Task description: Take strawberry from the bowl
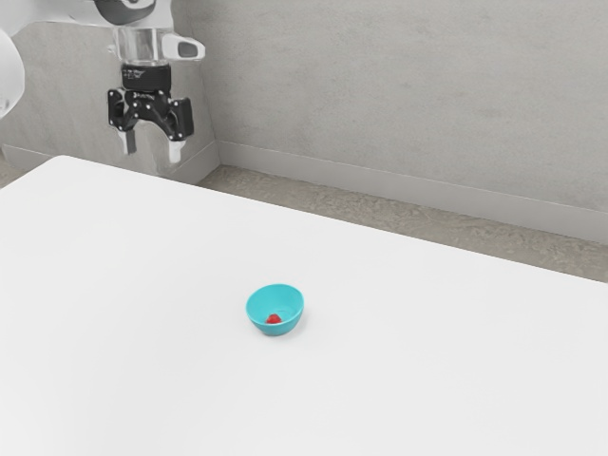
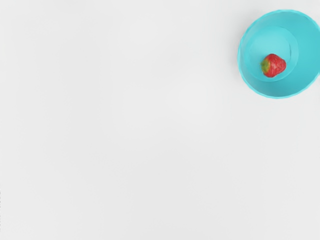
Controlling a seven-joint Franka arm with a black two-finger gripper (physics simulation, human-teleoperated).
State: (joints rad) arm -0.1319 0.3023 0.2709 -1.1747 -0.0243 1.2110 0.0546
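Inside the turquoise bowl (image 2: pixel 306 52), on its round floor and a little off centre, lies the strawberry (image 2: pixel 273 65). The bowl stands upright on the white table (image 1: pixel 427 370), well in from the far edge, and its wall rings the fruit, so the rim is what stands in the way from the side. The gripper (image 1: pixel 152 150) hangs well apart from the bowl, fingers released and spread, pointing down; in the exterior view it appears just above the far edge, near the corner at the exterior view's left.

The strawberry is red, lying on its side, with a yellowish-green patch at one end. The bowl looks smooth and deep, its wall flaring from a smaller base to a wide, thin rim. The table is matte and pale, with a rounded corner below the arm (image 1: pixel 142 45). White tabletop runs out on every side of the bowl, giving room to move around it. Beyond the far edge come a speckled brown-grey floor (image 1: pixel 380 211), a pale skirting board (image 1: pixel 380 180) and a mottled grey wall (image 1: pixel 408 95).
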